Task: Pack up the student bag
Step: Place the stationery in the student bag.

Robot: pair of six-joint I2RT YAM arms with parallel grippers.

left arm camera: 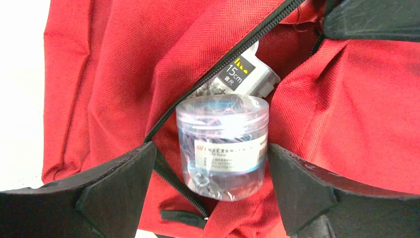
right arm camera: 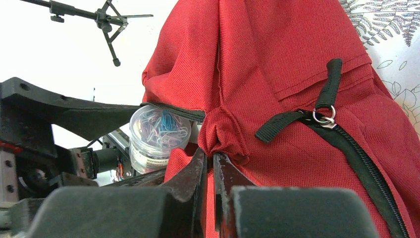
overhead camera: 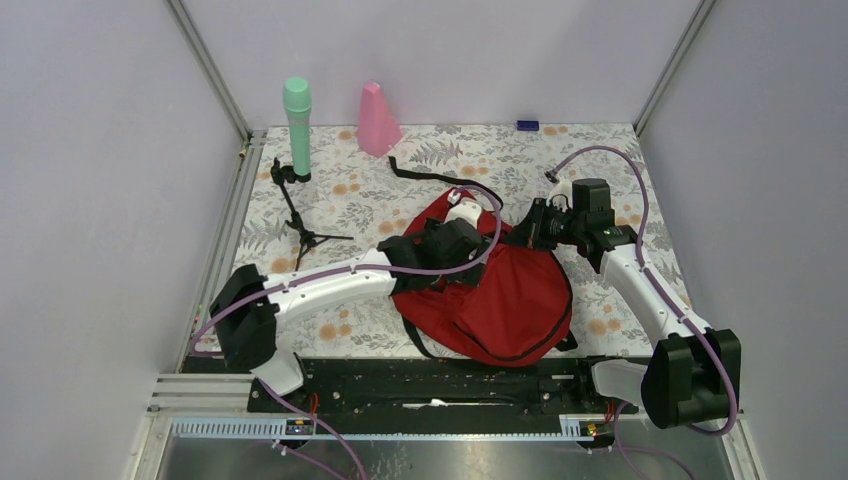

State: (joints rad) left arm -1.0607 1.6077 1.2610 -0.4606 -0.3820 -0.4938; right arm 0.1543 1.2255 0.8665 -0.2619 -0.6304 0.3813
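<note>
Bag (overhead camera: 500,300) lies flat mid-desk, between the 2 arms, red w/ black straps, zip mouth facing the far side of the desk (overhead camera: 620,160).

L claw (left arm camera: 210,153): jaws wide apart, 1 each side of a clear jar (left arm camera: 223,119) of paper clips. There's a gap on 1 side and the other pad is right by the wall, so I don't read it as gripped. The jar sits in the zip (left arm camera: 213,78) mouth, lower part down in the fabric, lid end sticking out. Behind it, deeper in, is a ruler pack (left arm camera: 245,74) marked 15cm.

R claw (right arm camera: 212,168): jaws together, clamped on a bunched fold of bag cloth by the opening. My guess is it's holding the mouth up for the other arm.

Progress, as I judge it: ruler pack is in, jar approx half in and looks let go. It prob wants a nudge further so it won't roll out.

Left on the desk, well apart from the bag: green bottle (overhead camera: 297,125) upright far L, pink cone-ish thing (overhead camera: 378,120) next to it, small black tripod (overhead camera: 300,225), tiny blue item (overhead camera: 527,125) at the far edge. Can't tell which of these are meant to go in. The zip is open, so closing is prob left too.
</note>
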